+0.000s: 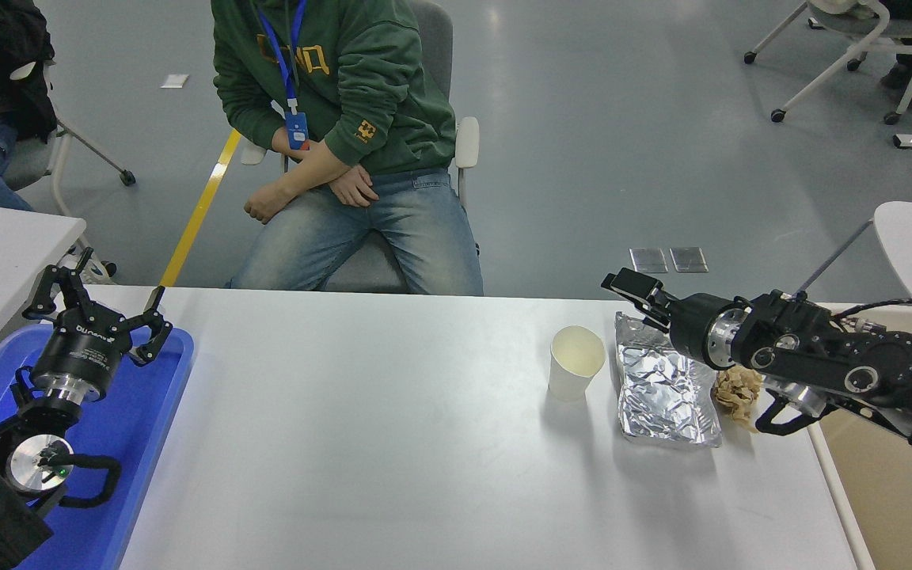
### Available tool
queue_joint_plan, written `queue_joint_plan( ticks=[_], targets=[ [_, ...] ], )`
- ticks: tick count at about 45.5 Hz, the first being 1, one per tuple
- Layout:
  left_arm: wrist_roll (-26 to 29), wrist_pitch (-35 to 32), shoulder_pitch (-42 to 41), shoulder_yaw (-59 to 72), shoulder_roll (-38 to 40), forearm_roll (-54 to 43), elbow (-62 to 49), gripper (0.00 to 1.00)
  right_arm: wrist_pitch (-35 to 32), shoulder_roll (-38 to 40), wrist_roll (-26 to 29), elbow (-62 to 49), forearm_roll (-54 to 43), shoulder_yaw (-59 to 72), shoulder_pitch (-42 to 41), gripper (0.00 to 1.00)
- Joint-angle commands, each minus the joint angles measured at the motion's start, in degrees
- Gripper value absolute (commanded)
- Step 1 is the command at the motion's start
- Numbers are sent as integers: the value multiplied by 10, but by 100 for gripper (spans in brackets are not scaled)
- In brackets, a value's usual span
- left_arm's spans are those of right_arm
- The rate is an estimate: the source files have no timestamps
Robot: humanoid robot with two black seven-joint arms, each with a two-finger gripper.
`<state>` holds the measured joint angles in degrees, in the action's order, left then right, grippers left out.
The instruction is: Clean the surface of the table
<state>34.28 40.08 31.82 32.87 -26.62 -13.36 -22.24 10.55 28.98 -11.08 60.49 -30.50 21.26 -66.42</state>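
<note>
Right hand (628,286) hangs over the far right part of the bench (393,443), arm reaching in from the right edge, wrist pointing left and slightly away from the robot. Whether its fingers are parted cannot be told from this angle; nothing seen in its grip. The litter lies just below and to the robot's side of that hand: foil wrapper (666,388) directly under the wrist, long axis running near-to-far; paper cup (576,362) upright just left of the foil; crumpled brown paper (738,391) just right of it, partly behind the arm. Count: one cup, one foil piece, one paper wad. Right hand is far nearer; probably the foil or cup comes next. Left hand (96,305) parked at lower left above the blue tray (151,419), fingers spread, empty.
</note>
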Motion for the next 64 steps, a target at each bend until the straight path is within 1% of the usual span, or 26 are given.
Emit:
queue_joint_plan(
  ticks=[1,13,18,32,42,54,60,64],
  targets=[
    [0,0,0,0,0,0,0,100,-13,-12,3,8,-24,75,-28,100],
    [0,0,0,0,1,0,0,100,-17,-51,4,-2,-25,137,-36,100],
    [0,0,0,0,0,0,0,100,-17,-68,4,-23,-25,151,-33,100],
    [0,0,0,0,0,0,0,100,-62,-103,5,-112,-18,156,-20,100],
    [-1,0,0,0,0,0,0,100,-72,-129,14,-136,-20,156,-16,100],
    [0,0,0,0,0,0,0,100,-87,-142,15,-136,-21,157,-21,100],
    [-1,0,0,0,0,0,0,100,-94,-154,24,-146,-25,157,-20,98],
    [-1,0,0,0,1,0,0,100,-100,-165,28,-166,-25,157,-19,89]
  ],
)
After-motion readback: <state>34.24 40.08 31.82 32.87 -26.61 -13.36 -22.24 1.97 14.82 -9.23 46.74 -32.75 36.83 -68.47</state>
